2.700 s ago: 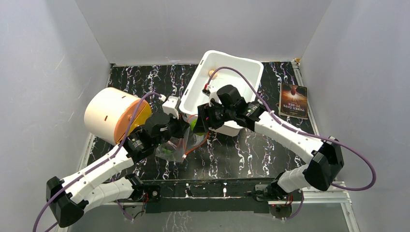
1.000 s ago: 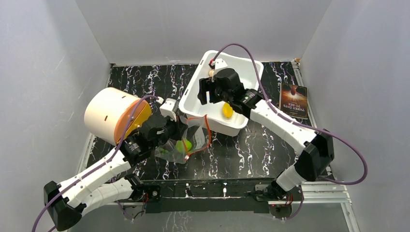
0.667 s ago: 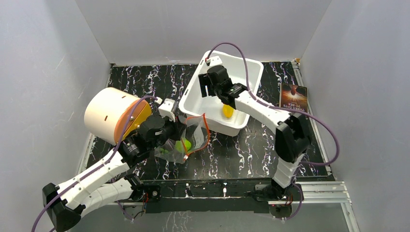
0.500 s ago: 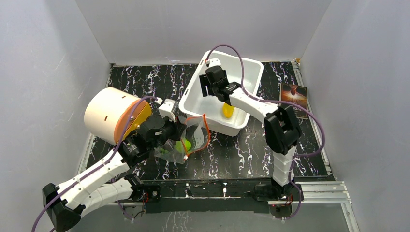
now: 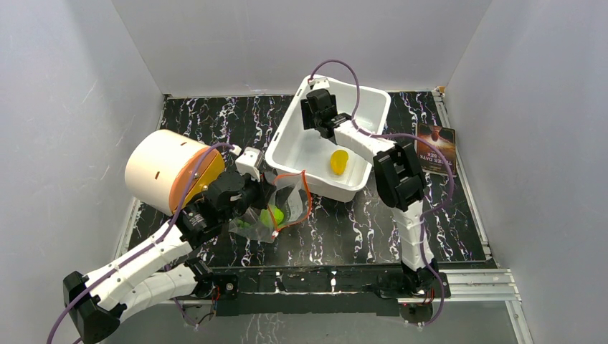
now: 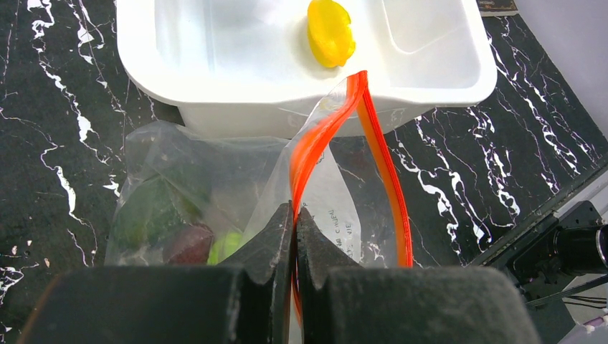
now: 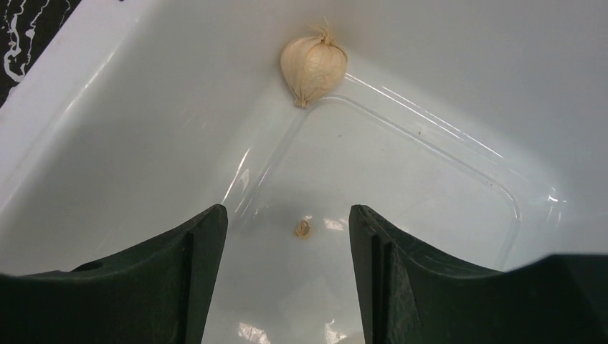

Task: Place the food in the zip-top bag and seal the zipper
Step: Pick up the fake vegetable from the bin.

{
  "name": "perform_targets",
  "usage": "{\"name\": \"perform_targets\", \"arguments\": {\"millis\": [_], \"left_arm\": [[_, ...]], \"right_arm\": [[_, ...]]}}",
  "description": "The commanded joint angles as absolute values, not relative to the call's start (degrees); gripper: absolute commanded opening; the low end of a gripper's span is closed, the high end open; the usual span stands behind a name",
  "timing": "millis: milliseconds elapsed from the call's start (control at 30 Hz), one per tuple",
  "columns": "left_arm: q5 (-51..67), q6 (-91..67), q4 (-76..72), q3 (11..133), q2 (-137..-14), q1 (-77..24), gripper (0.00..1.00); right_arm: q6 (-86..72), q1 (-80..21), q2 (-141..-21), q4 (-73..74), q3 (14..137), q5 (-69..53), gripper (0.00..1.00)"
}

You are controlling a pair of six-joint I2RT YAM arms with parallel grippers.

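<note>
The clear zip-top bag [image 5: 287, 208] lies in front of the white tub. Its red-orange zipper [image 6: 374, 143] stands open in a loop. My left gripper [image 6: 295, 212] is shut on one side of that zipper edge and holds the mouth up. Inside the bag are a bright green lime [image 5: 271, 215], a dark green avocado [image 6: 147, 215] and a purple-brown fruit [image 6: 188, 244]. The yellow mango piece [image 5: 338, 161] lies in the tub. A beige garlic bulb [image 7: 312, 66] rests in the tub's far corner. My right gripper [image 7: 288, 222] hangs open above the tub floor, short of the bulb, holding nothing.
The white tub [image 5: 281, 147] stands at the back middle, and the bag's mouth leans on its near wall. A cream and orange cylinder [image 5: 168, 170] lies on its side at the left. A dark book [image 5: 436, 149] lies at the right. A tiny beige scrap [image 7: 302, 228] sits on the tub floor.
My right arm let the lime go into the bag, then swung back over the tub to its far corner, jaws narrowing a little. The left gripper and bag have stayed put.
</note>
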State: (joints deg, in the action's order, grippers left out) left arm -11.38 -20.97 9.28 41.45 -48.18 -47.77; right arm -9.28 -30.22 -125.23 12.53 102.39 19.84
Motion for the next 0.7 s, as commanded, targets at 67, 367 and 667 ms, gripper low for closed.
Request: {"name": "perform_targets", "arguments": {"millis": [67, 367, 667], "left_arm": [[-12.0, -20.6, 9.1, 42.5, -48.0, -47.8, 0.0], [-12.1, -21.2, 9.4, 42.4, -47.9, -47.8, 0.0], [-12.2, -21.0, 10.6, 42.9, -47.8, -47.8, 0.0]], "right_arm": [[-8.4, -28.5, -129.4, 5.7, 110.0, 19.9, 0.6], [-10.4, -26.8, -134.8, 0.8, 114.1, 19.5, 0.6], [-10.7, -26.1, -140.5, -2.8, 118.7, 18.2, 0.58]]}}
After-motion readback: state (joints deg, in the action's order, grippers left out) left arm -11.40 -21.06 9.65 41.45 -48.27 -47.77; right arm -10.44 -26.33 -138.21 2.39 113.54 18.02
